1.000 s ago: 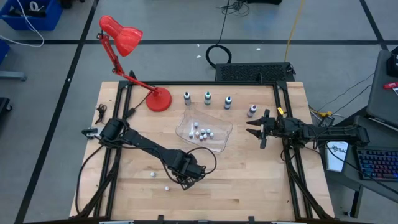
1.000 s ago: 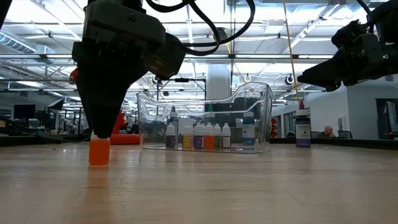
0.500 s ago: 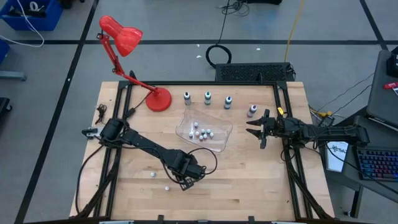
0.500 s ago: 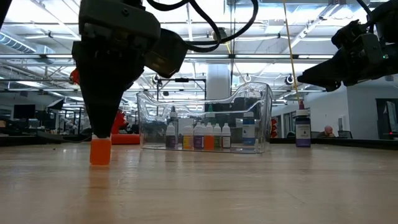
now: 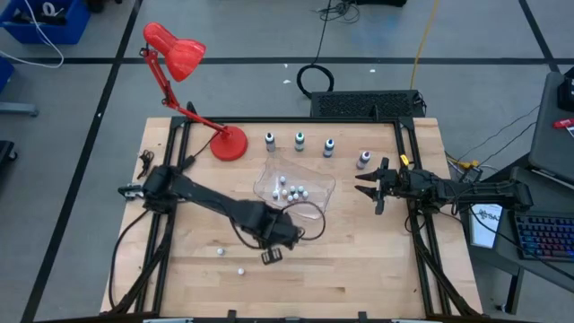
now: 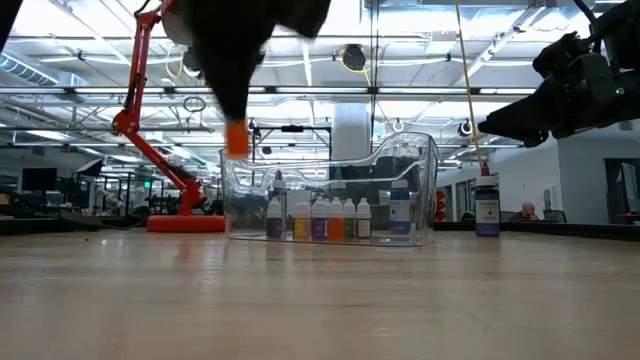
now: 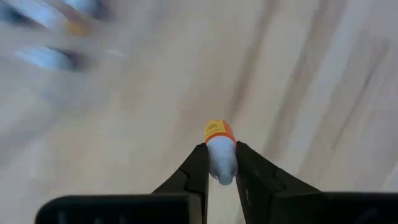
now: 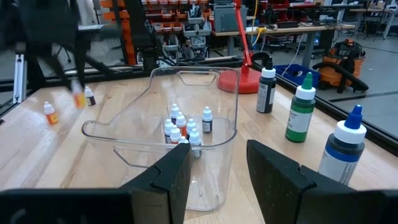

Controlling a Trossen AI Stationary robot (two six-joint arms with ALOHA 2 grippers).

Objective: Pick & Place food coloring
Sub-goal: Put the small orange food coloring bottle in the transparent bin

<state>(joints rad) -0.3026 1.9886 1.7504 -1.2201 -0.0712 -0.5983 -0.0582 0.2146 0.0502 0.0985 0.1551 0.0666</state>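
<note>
My left gripper [image 5: 278, 238] hangs over the table's middle, near side of the clear container [image 5: 294, 187], pointing down. It is shut on a small orange food coloring bottle [image 7: 217, 132] with a white cap. The low view shows this bottle [image 6: 236, 138], blurred, well above the tabletop. Several more small bottles [image 6: 318, 218] stand inside the container. At the table's right, my right gripper [image 5: 369, 186] waits level and open with nothing between its fingers [image 8: 180, 168]. My left gripper pinches the bottle's white cap [image 7: 221, 167] between its two fingers, coming from above and pointing down. The orange body [image 7: 217, 130] sticks out below the fingertips. The bottle hangs upright, lifted clear of the table.
Two loose small bottles [image 5: 220, 252] [image 5: 240, 269] stand near the front left. Several larger dropper bottles [image 5: 299, 140] line the far edge, with a red desk lamp [image 5: 229, 144] at the far left. Bare wood lies along the near side.
My left gripper has risen from the tabletop with the orange bottle and has gone toward the far edge and the container, rolling a little. The bottle, which stood on the wood, now hangs clear of it.
</note>
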